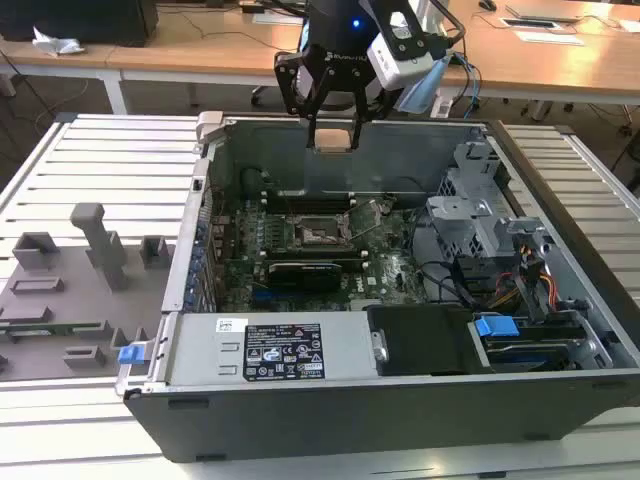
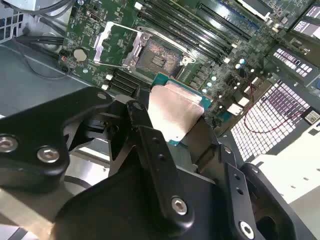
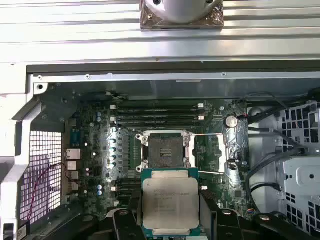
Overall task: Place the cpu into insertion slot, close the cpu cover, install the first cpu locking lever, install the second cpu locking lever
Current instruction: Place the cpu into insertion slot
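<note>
The cpu (image 3: 170,201) is pictured clamped between the jaws of the gripper (image 1: 333,138), which are set wide on two opposite edges of the chip, high above the open computer case (image 1: 300,400) that is set on the slatted desk (image 1: 100,160). The chip is held flat, with its silver-grey face turned toward the wrist and its other two edges left free. It is kept well apart from the motherboard (image 1: 395,268) below. The insertion slot (image 3: 163,151) is seen empty in both wrist views, its dark pinned centre exposed inside the black rim. The cpu cover (image 2: 101,47) is shown swung open beside the slot, so nothing is laid over the socket and no part of the placing is yet done. The chip is judged to be light, thin and rigid, so little force should be needed to carry it. Its smooth edges may be slippery, though, and a hold that is even and square across the sides is thought safest. The underside and the socket's fine pins are taken to be the fragile parts. The chip is therefore best held by the rim alone, level, and never pressed or slid across the slot
</note>
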### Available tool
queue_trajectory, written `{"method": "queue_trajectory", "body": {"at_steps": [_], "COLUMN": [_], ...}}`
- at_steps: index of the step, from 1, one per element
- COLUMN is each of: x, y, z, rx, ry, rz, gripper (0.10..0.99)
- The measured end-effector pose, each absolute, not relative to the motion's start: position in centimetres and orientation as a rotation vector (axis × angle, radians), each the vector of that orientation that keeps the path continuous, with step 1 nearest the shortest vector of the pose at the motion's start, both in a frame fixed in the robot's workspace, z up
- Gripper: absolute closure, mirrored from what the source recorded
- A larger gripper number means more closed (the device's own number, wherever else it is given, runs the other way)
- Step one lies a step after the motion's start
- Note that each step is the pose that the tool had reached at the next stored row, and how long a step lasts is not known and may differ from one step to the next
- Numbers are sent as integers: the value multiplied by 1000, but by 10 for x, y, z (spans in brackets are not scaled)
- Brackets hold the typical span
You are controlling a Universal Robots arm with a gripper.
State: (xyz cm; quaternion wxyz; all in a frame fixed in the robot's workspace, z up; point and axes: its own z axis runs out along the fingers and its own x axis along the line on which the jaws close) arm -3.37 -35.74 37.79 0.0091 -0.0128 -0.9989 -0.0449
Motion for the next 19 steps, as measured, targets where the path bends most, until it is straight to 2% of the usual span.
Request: {"method": "queue_trajectory", "body": {"at_steps": [6, 19], "x": [-34, -34], "y": [-357, -357], "z": [377, 348], "rx": [-40, -40], "ry": [-3120, -3122], "rz": [-140, -140], "gripper": [545, 545]}}
